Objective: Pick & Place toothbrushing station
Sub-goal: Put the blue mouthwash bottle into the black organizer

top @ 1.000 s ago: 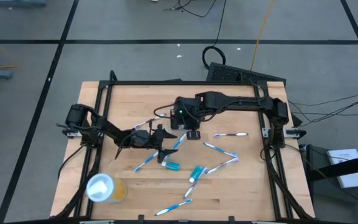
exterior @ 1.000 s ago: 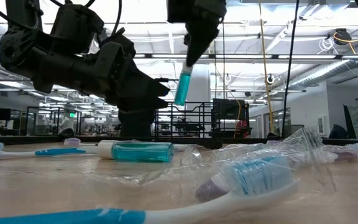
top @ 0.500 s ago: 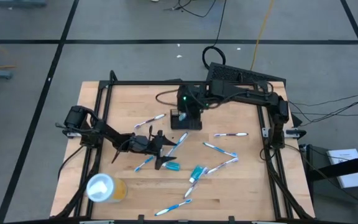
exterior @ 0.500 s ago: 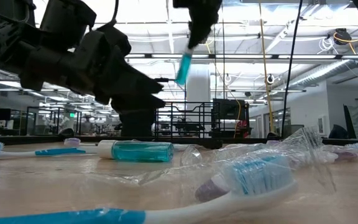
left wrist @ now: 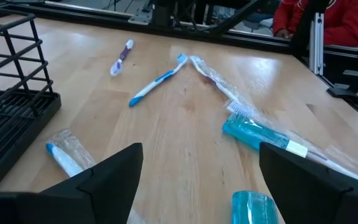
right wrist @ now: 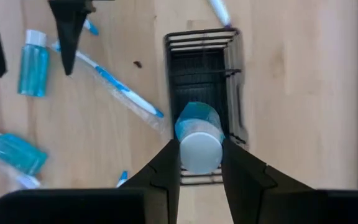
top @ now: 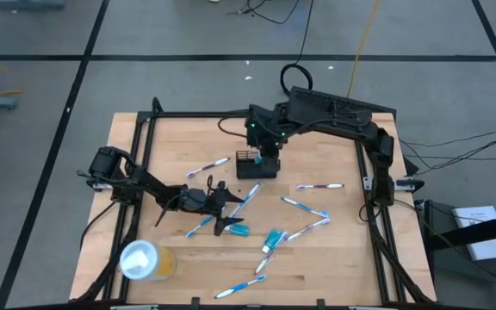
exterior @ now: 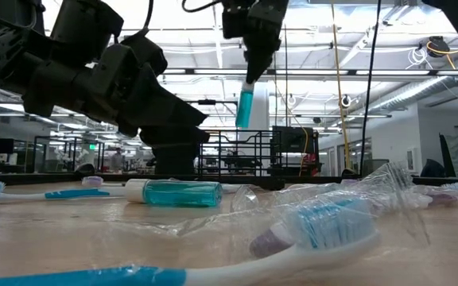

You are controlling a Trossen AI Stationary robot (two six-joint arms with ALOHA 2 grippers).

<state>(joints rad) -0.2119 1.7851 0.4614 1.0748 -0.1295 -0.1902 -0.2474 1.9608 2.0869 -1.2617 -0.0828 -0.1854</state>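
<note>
Hanging above the black mesh holder, the right tool pinches a blue bottle; left tool gapes wide.

Roughly seven toothbrushes; three blue bottles; one wire holder; one yellow cup.

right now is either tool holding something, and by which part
The right tool grips a small translucent blue bottle with a white cap by its cap end, hanging above the black wire-mesh holder. The left tool is open, holding nothing.
</note>
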